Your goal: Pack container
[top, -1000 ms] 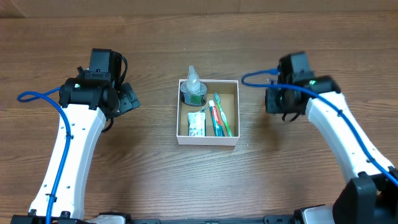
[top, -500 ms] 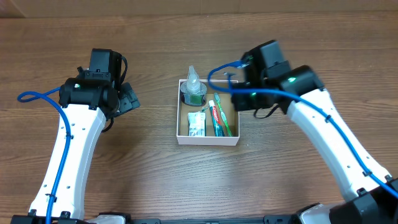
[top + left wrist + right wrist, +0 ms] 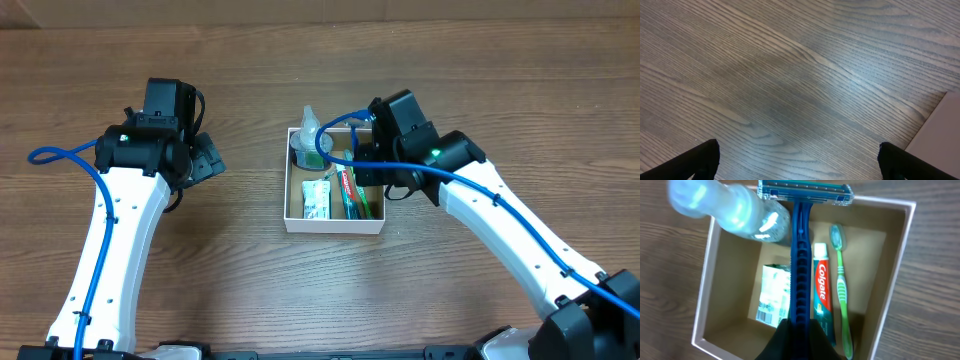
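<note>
Between the right gripper's dark fingers, a blue plastic razor is clamped by its handle, head pointing away. It is held lengthwise, I judge, to settle parallel to the red-and-white toothpaste tube and green toothbrush. Beneath sits the container, a small square shallow box with white walls and a brown cardboard floor, mid-table between the arms. The left gripper hangs spread wide over bare wooden table — well apart, probably to keep clear.
</note>
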`<action>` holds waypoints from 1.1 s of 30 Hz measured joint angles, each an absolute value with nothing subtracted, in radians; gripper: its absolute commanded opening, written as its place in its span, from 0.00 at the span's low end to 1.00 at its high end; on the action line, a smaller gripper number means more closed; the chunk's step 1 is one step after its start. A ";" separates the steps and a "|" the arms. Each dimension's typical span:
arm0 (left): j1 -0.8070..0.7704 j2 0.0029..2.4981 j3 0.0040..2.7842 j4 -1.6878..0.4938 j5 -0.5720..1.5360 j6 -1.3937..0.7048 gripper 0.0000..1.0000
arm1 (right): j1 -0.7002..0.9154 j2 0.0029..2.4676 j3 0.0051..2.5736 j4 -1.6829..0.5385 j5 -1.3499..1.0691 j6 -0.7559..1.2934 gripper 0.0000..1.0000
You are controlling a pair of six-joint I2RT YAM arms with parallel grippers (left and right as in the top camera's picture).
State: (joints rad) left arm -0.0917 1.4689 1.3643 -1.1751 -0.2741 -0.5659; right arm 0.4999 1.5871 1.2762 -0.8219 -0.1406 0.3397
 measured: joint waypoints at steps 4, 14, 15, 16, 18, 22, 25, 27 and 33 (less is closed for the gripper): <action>-0.092 1.469 1.364 -1.175 -0.274 -0.566 1.00 | 0.500 1.587 1.266 -0.822 -0.141 0.341 0.04; -0.092 1.469 1.364 -1.175 -0.274 -0.566 1.00 | 0.500 1.587 1.266 -0.835 -0.141 0.342 1.00; -0.092 1.469 1.364 -1.175 -0.274 -0.566 1.00 | 0.500 1.587 1.266 -0.835 -0.142 0.340 1.00; -0.092 1.469 1.364 -1.175 -0.274 -0.566 1.00 | 0.499 1.587 1.266 -0.835 -0.141 0.339 1.00; -0.092 1.469 1.364 -1.175 -0.274 -0.566 1.00 | 0.494 1.587 1.270 -0.851 -0.142 0.339 1.00; -0.092 1.469 1.364 -1.175 -0.274 -0.566 1.00 | 0.442 1.581 1.320 -0.890 -0.134 0.335 1.00; -0.092 1.469 1.364 -1.175 -0.274 -0.566 1.00 | 0.372 1.534 1.369 -0.949 -0.129 0.324 1.00; -0.092 1.469 1.364 -1.175 -0.274 -0.566 1.00 | 0.327 1.476 1.382 -0.966 -0.123 0.319 1.00; -0.092 1.469 1.364 -1.175 -0.274 -0.566 1.00 | 0.289 1.188 1.394 -1.019 -0.062 0.313 1.00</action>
State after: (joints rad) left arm -0.0917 1.4689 1.3643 -1.1751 -0.2741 -0.5659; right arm 0.2893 1.1881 1.3941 -1.0187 -0.0620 0.3134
